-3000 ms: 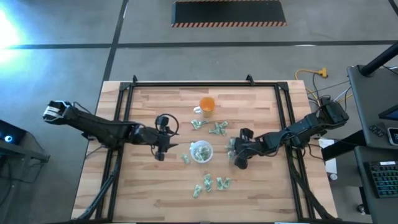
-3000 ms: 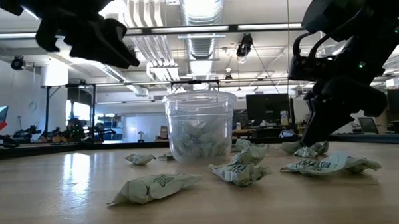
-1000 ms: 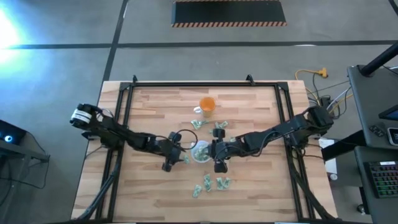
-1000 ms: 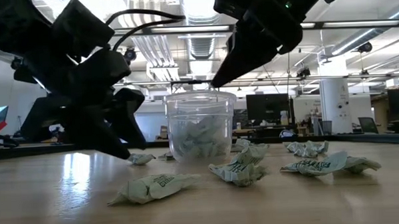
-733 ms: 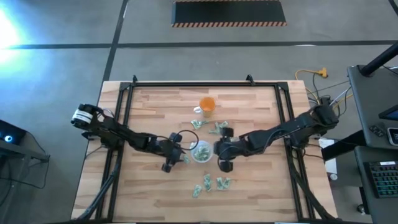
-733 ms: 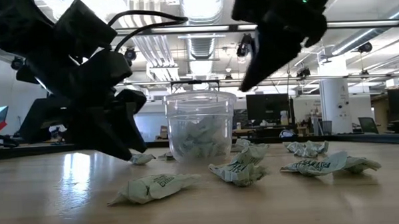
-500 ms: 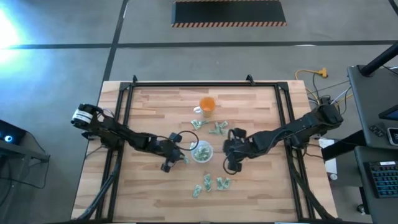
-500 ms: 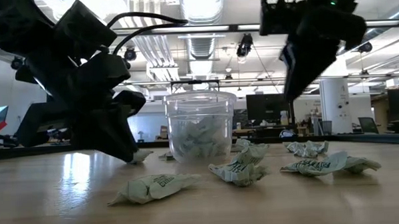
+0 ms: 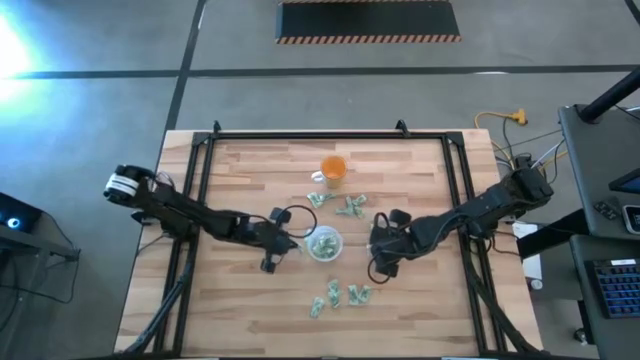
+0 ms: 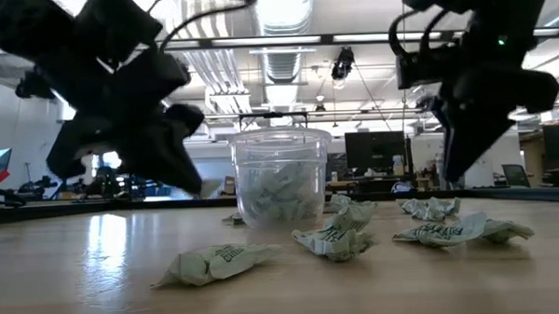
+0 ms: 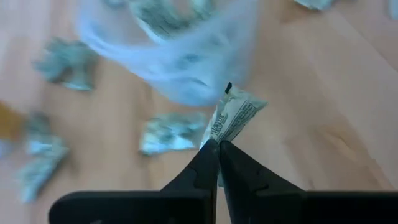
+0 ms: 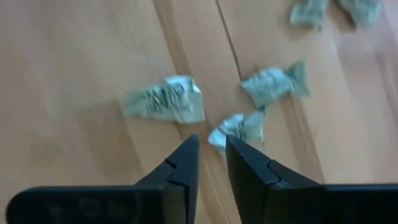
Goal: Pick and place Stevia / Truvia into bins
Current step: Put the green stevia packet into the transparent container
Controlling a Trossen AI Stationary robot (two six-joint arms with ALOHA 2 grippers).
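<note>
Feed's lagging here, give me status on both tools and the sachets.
Left tool shut on a pale green paper sachet beside the round clear plastic cup. Right tool slightly apart above loose sachets, empty. Nothing blocking.

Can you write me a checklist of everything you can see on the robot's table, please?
Surface: wooden table, bare planks showing.
Job's things: clear cup holding sachets; loose sachets scattered around it.
Clutter: orange cup behind the clear cup.
Grippers: left gripper shut on one sachet beside the clear cup; right gripper empty, fingers slightly apart above loose sachets.
Cables: yellow cable on the floor.
Surroundings: grey floor, striped mat; desk with keyboard.
</note>
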